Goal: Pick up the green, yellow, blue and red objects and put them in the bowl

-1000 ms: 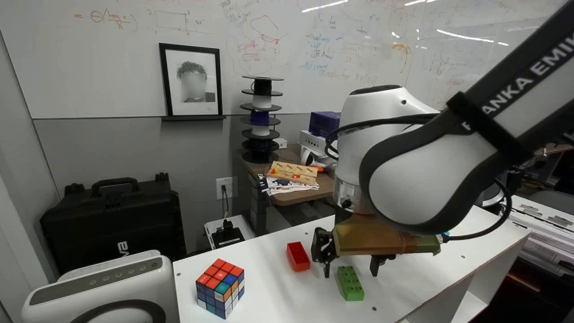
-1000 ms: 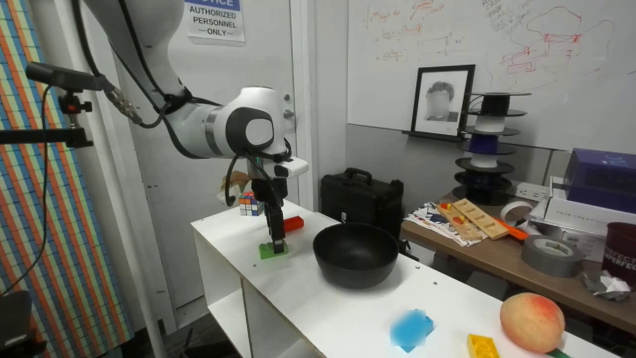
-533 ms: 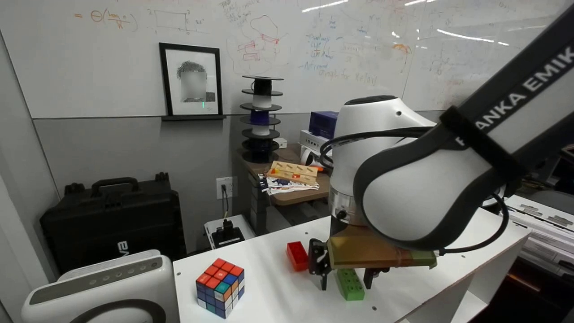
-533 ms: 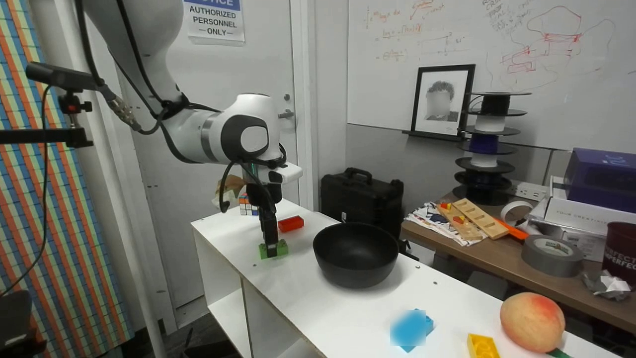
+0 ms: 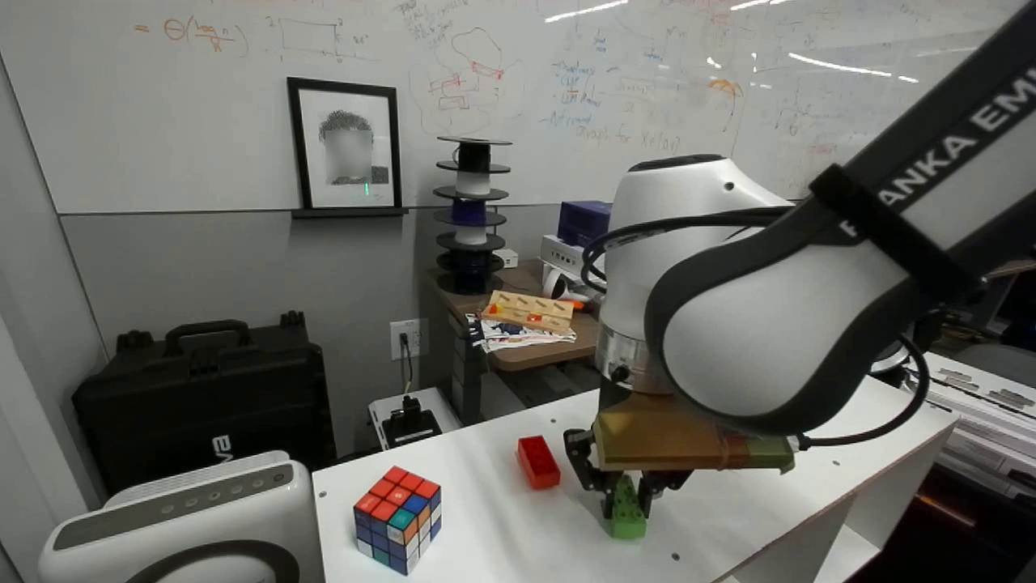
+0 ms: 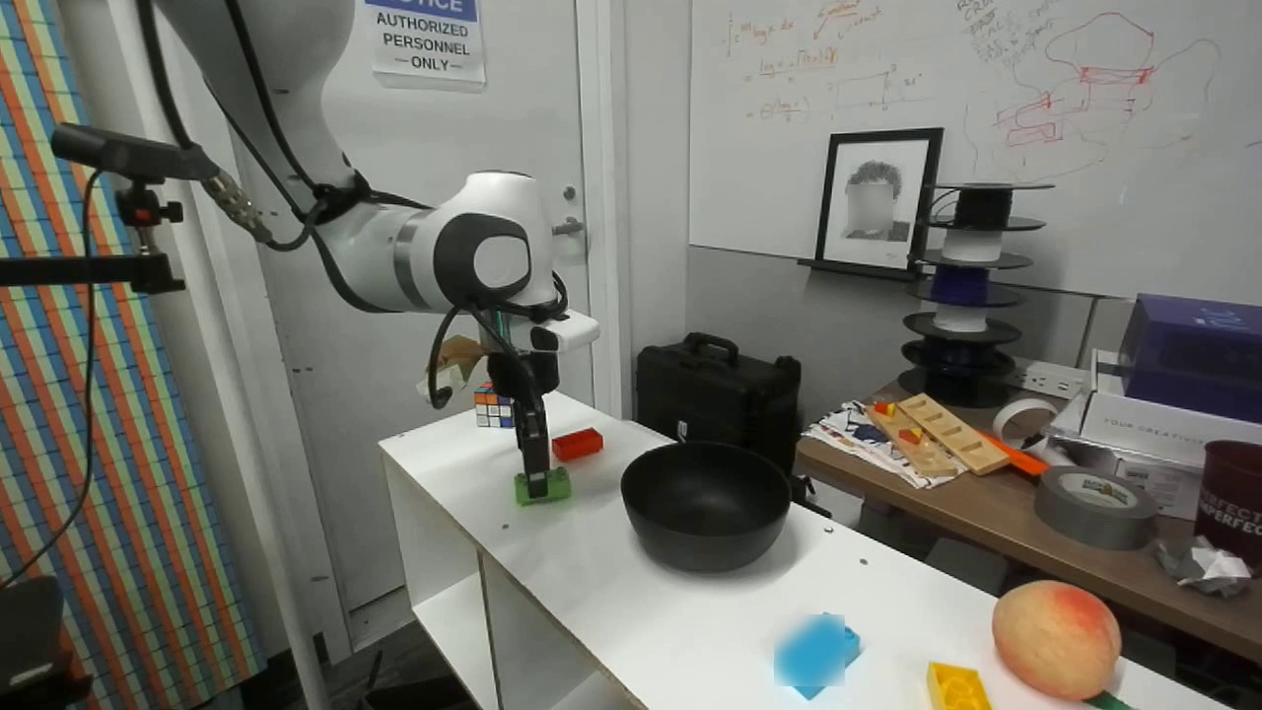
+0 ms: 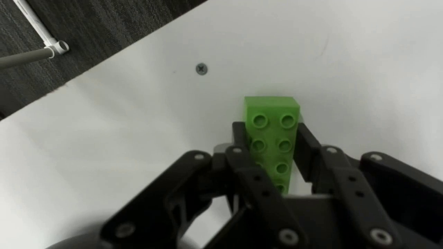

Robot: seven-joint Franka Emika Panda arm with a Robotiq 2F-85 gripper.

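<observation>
We judge the task to be in its opening stage: 0 of 4 blocks are delivered, 1 is in hand and 3 are outstanding. The black 2-fingered gripper [image 7: 271, 130] is drawn in to the width of the green rectangular studded plastic block [image 7: 272, 136]. Its 2 fingertips [image 7: 239, 133] bear on the opposite long sides, so we take the grip as made. The block sits studs up; whether its underside touches the white flat tabletop [image 6: 592, 552] or stands just clear of it, we cannot tell. The wide round black bowl [image 6: 690, 547] stands on the tabletop near the held block; we see no block in it, although its floor is partly hidden. The red rectangular plastic block [image 5: 539, 463] lies on the tabletop near the gripper in both exterior views. The blue rectangular plastic block [image 6: 817, 654], partly blurred, and the yellow rectangular plastic block [image 6: 957, 687], cut off at the edge of an exterior view, lie on the far side of the bowl from the gripper. To complete this step, we judge, the gripper must lift its block over the bowl rim and release it; the same cycle then serves the other 3.
</observation>
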